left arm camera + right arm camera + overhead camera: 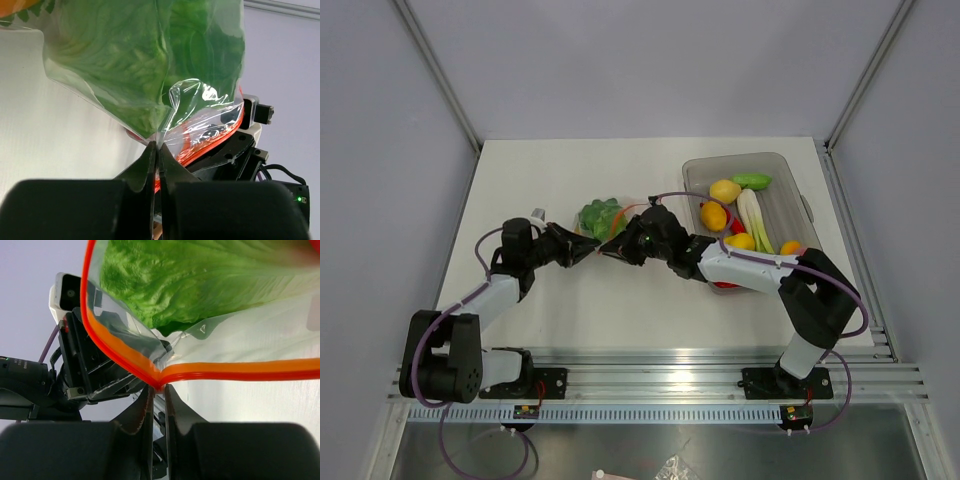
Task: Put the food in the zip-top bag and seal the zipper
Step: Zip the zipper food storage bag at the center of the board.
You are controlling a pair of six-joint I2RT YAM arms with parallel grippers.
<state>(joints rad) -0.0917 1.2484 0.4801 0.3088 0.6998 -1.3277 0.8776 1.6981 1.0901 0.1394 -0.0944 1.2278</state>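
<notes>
Mia: Two robot arms meet in the middle of the white table (540, 180). What is between them?

Ben: The zip-top bag (603, 218) is there. It is clear, and a big green lettuce leaf (135, 60) is inside it.

Mia: What does the left gripper (158, 147) do?

Ben: Its two black fingers are almost together. They pinch the thin clear plastic at a low corner of the bag. The bag goes up from there.

Mia: And the right gripper (158, 390)?

Ben: Its fingers are close, with a thin slit between them. The orange-red zipper (240, 369) bends to a point right at the tips. The fingers squeeze it.

Mia: How does the zipper lie?

Ben: It looks like a hook. One part runs up and the other part runs out to the side.

Mia: Where is the other food?

Ben: It lies in the grey tub (788, 205) on the right side of the table, well apart from the bag. A yellow lemon (725, 190) and a white and green leek (750, 212) are in it, with red, orange and green pieces beside them.
</notes>
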